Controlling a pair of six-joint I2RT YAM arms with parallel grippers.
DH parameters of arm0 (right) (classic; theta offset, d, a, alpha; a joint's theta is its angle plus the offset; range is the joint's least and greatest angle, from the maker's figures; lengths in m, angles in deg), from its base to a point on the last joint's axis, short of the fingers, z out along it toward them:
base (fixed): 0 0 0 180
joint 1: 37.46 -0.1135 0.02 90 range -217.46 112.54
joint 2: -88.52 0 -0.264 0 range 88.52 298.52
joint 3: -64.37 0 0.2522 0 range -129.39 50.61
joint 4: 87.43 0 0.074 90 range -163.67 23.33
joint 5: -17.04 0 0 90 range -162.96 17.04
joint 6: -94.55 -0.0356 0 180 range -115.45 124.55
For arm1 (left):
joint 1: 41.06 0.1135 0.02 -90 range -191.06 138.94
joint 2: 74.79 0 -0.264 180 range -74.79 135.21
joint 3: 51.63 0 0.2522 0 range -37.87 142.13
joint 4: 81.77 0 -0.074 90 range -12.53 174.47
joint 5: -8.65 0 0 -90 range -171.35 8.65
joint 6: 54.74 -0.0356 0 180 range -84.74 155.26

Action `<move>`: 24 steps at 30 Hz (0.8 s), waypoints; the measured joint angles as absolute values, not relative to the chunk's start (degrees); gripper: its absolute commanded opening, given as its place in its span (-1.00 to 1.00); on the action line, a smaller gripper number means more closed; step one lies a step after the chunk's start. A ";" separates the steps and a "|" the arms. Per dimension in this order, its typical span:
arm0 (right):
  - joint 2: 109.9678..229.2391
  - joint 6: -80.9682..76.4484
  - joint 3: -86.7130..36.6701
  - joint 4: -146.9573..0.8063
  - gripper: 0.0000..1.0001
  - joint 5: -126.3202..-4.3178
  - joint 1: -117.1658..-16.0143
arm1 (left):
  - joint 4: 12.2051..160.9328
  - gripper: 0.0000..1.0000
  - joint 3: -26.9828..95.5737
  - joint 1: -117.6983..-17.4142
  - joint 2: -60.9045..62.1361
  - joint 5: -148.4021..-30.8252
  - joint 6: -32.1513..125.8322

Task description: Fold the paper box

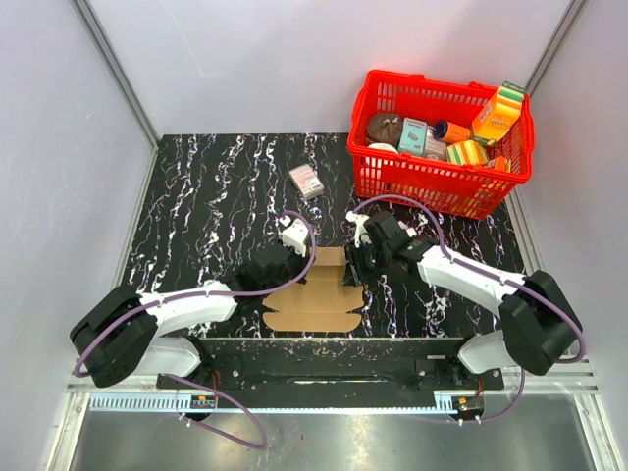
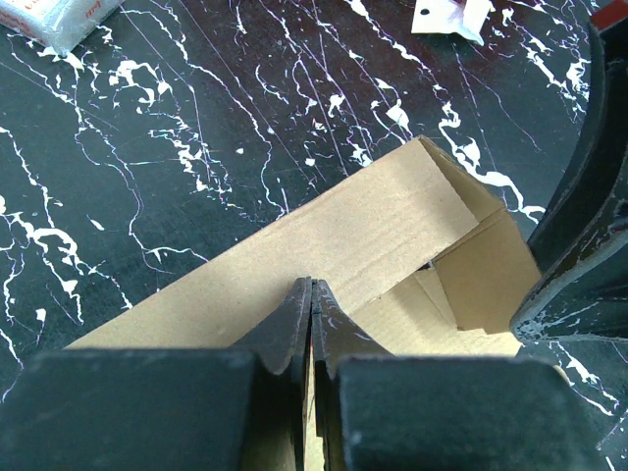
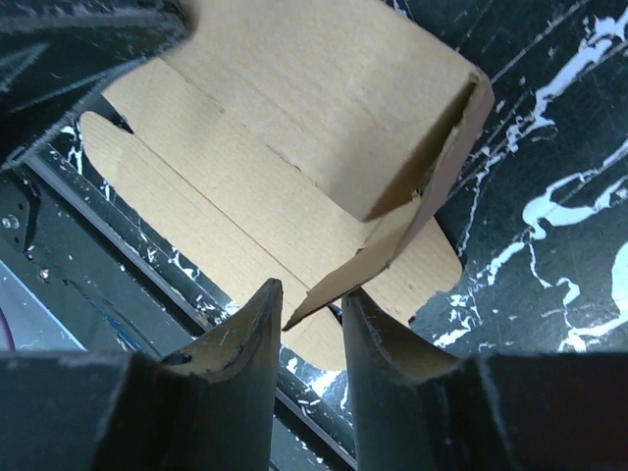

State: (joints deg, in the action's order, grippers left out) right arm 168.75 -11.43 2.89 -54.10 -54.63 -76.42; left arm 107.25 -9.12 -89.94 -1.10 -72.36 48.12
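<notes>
The paper box [image 1: 316,299] is plain brown cardboard lying partly folded near the table's front edge, between both arms. In the left wrist view one wall of the box [image 2: 363,235] stands raised, and my left gripper [image 2: 312,287] is shut on its edge, with a sliver of cardboard between the fingers. From above, the left gripper [image 1: 291,263] is at the box's left side and the right gripper [image 1: 355,263] at its right side. In the right wrist view the right gripper [image 3: 312,299] is open, and a pointed flap corner of the box [image 3: 294,118] sits loosely between its fingertips.
A red basket [image 1: 444,196] of colourful packs stands at the back right. A small white-and-pink carton [image 1: 306,181] lies on the black marbled table [image 1: 206,206] behind the box. The table's front edge and metal rail [image 3: 59,255] run just beyond the box.
</notes>
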 measured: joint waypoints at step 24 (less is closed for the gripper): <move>173.99 -13.12 2.39 -68.70 0.07 -46.37 -76.47 | 107.19 -1.00 -9.10 -89.83 -1.10 -72.36 48.12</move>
